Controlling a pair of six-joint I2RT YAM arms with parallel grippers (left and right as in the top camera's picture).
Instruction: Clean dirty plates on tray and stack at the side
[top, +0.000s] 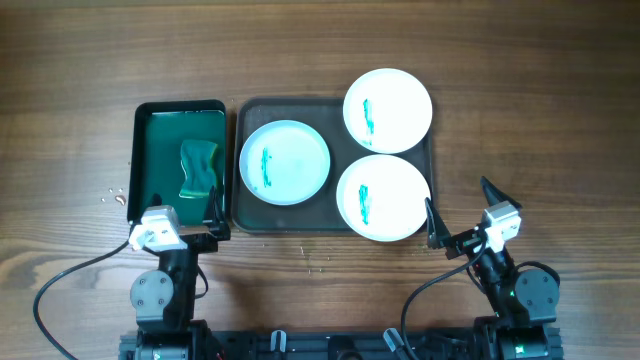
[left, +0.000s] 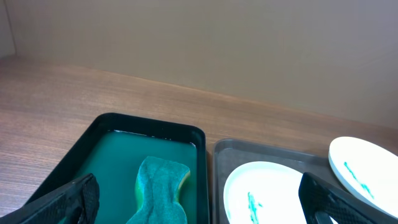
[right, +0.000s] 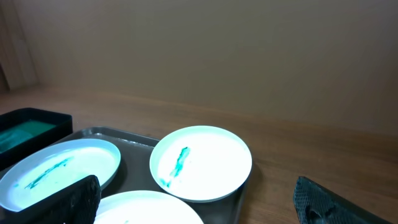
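Probably light, stiff, slick and chippable plates (top: 285, 162); best pinched at the raised rim, clear of the tray (top: 250, 216) wall; left gripper (left: 199, 202) and right gripper (top: 461, 203) gaping wide, holding nothing.

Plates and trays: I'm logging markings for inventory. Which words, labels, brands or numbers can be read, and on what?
None: no readable text in any view.
The plates bear only teal smears, not writing.
The grey tray, the green tray and the sponge show no label.
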